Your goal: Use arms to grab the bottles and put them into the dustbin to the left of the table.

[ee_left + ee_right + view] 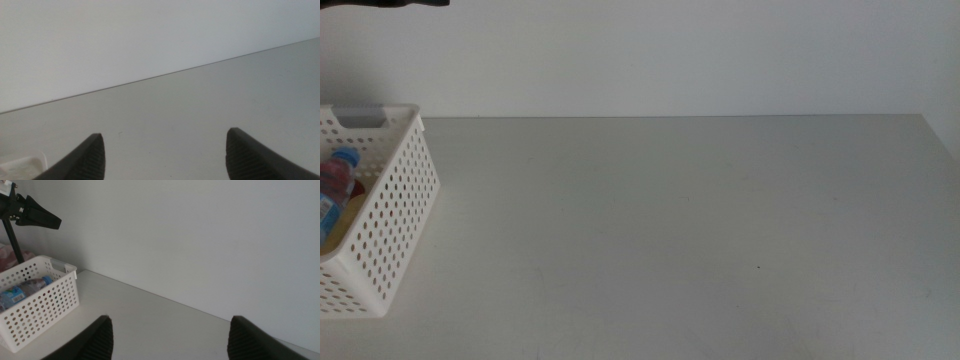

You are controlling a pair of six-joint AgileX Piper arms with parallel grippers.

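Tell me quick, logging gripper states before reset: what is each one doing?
Left gripper: open, holding nothing, above the table.
Right gripper: open, holding nothing.

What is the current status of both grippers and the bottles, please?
Left gripper open, empty, above the table. Right gripper open, empty, facing the back wall. Blue-capped bottle in the dustbin. Nothing in the way.

No readable text, brand, number or sign can be made out in any view. A blue label is seen on the blue-capped bottle [334, 185] lying in the white dustbin [395, 215] at the left edge of the desk [700, 230], but its print is too small and blurred to be read.
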